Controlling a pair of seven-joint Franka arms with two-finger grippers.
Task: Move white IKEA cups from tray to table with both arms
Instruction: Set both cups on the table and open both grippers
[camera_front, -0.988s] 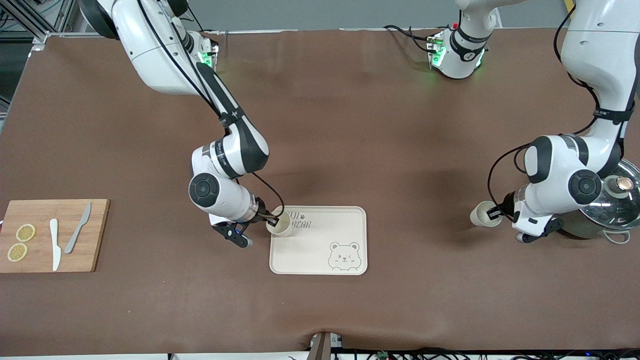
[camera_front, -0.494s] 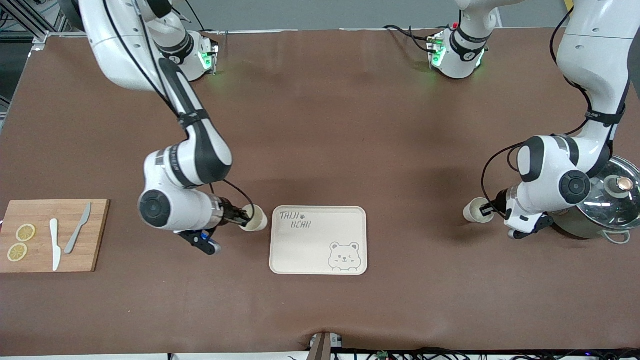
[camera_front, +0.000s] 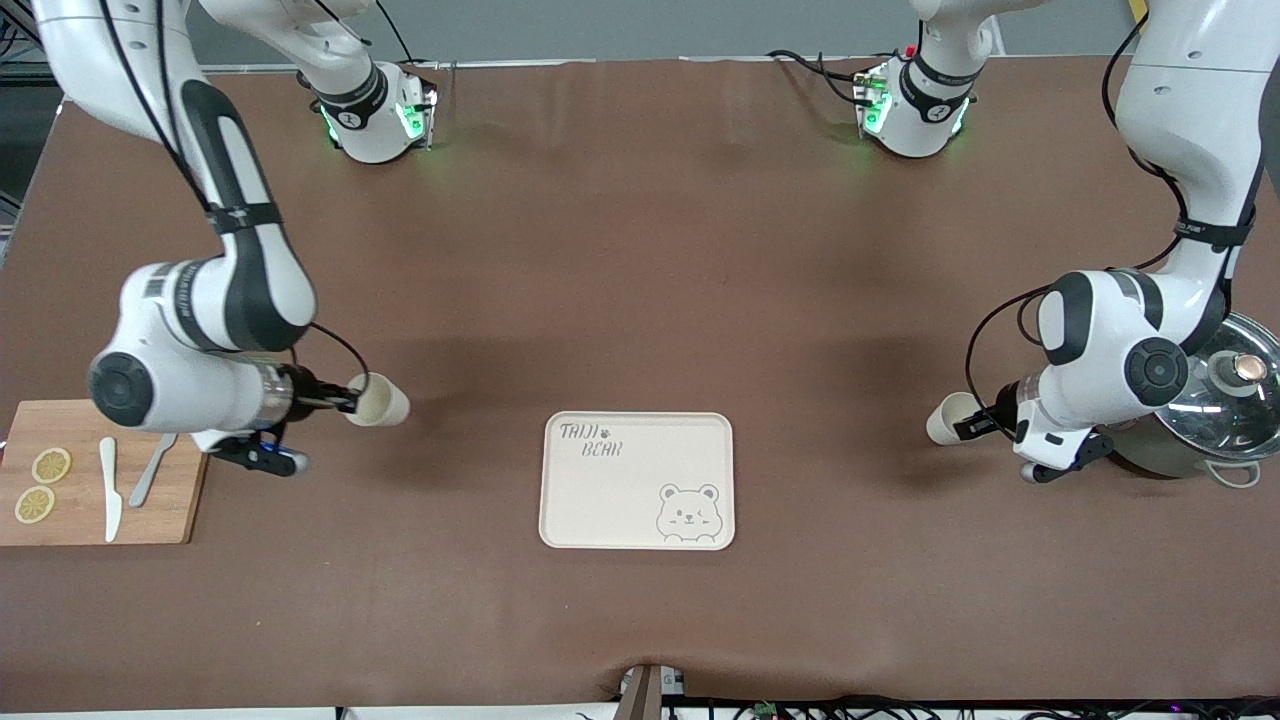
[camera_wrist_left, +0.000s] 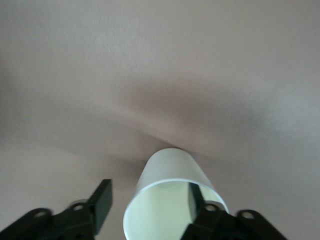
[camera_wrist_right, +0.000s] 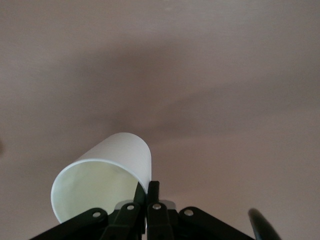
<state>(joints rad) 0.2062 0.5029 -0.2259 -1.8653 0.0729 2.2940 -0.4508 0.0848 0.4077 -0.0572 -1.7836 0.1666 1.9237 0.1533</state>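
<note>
A: Front view — right gripper (camera_front: 343, 405) over bare table, between the cutting board (camera_front: 190, 470) and the tray (camera_front: 560, 500), toward the right arm's end from the tray. Jaws?

B: Pinched on the wall of one white cup (camera_front: 378, 399). Cup's tipped on its side, rim at the fingers, base pointing toward the tray. Right wrist view: both fingers (camera_wrist_right: 152, 202) pressed together at the rim, one inside and one outside the cup (camera_wrist_right: 105, 177).

A: And the left gripper (camera_front: 975, 424)?

B: Over bare table, well apart from the tray toward the left arm's end, just beside the lidded pot (camera_front: 1225, 400). Second cup (camera_front: 948, 418) is tilted too, rim at the jaws. Left wrist view: one finger (camera_wrist_left: 195, 197) inside the second cup (camera_wrist_left: 172, 197), the other finger (camera_wrist_left: 102, 200) standing apart from the outer wall, gap showing.

A: So wide jaws there, not gripping?

B: Spread, yes. Can't tell what's bearing that cup.

A: Tray?

B: Nothing on it but the bear drawing; both cups well apart from it.
</note>
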